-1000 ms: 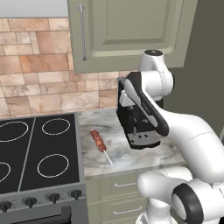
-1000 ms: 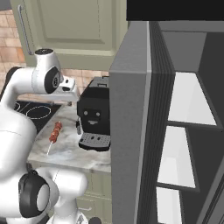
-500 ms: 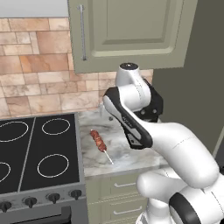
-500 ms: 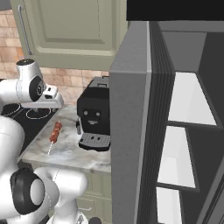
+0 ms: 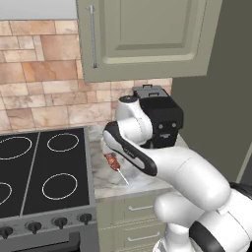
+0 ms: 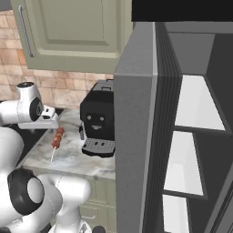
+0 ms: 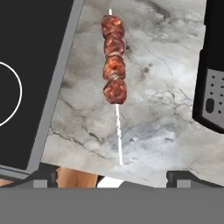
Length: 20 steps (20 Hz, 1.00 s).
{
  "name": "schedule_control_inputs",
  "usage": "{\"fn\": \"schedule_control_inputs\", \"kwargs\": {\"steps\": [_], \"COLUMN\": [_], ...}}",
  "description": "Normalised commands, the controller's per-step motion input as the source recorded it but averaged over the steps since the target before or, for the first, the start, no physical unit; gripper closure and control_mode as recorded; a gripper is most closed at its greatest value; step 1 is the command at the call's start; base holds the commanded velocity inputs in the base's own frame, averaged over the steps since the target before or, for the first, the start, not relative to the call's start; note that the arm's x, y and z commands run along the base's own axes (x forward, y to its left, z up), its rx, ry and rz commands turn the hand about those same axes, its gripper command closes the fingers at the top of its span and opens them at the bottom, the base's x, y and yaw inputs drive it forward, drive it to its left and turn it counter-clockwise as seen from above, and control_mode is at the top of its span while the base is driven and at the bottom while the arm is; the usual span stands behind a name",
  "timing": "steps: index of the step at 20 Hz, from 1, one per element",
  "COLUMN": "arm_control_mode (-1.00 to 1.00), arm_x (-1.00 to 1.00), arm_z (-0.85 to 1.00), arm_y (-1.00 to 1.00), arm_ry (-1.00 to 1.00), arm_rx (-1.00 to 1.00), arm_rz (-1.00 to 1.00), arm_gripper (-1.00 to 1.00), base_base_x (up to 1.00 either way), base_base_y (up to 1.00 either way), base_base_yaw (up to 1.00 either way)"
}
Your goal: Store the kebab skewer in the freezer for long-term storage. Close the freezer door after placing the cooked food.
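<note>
The kebab skewer (image 7: 114, 65), a thin pale stick with several reddish-brown meat chunks, lies flat on the marble counter (image 7: 162, 131) between the stove and the coffee machine. It also shows as the skewer (image 5: 114, 163) beside my arm and the skewer (image 6: 57, 138) just below my hand. My gripper (image 7: 113, 178) hangs above the stick's bare end, open, with nothing between its fingertips (image 7: 43, 177). The freezer (image 6: 191, 136) stands open at the right, with white shelves inside. The freezer door (image 6: 136, 136) is swung out, seen edge-on.
A black coffee machine (image 5: 160, 120) stands on the counter right of the skewer; the same machine (image 7: 214, 78) lies close to the hand's right. A black stove (image 5: 44, 172) borders the counter on the left. Green wall cabinets (image 5: 142, 39) hang above.
My arm has swung left from in front of the coffee machine to above the skewer, and the jaws have opened wider. The skewer has not moved.
</note>
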Motion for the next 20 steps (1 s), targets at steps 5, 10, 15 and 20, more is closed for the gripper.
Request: {"fn": "schedule_control_inputs", "kwargs": {"steps": [5,10,15,20], "arm_control_mode": [-1.00,-1.00,-1.00,-1.00], "arm_x": [0.09,0.20,0.48,0.49], "arm_z": [-0.31,-0.22,-0.34,-0.35], "arm_y": [0.01,0.00,-0.01,0.00], "arm_ry": [0.00,0.01,0.00,0.00], "arm_rx": [0.00,0.00,-0.01,-0.03], "arm_rz": [0.09,0.04,0.00,0.00], "arm_gripper": [-1.00,-1.00,-1.00,-1.00], "base_base_x": [0.00,0.00,0.00,0.00], "base_base_y": [0.00,0.00,0.00,0.00], "base_base_yaw": [0.00,0.00,0.00,0.00]}}
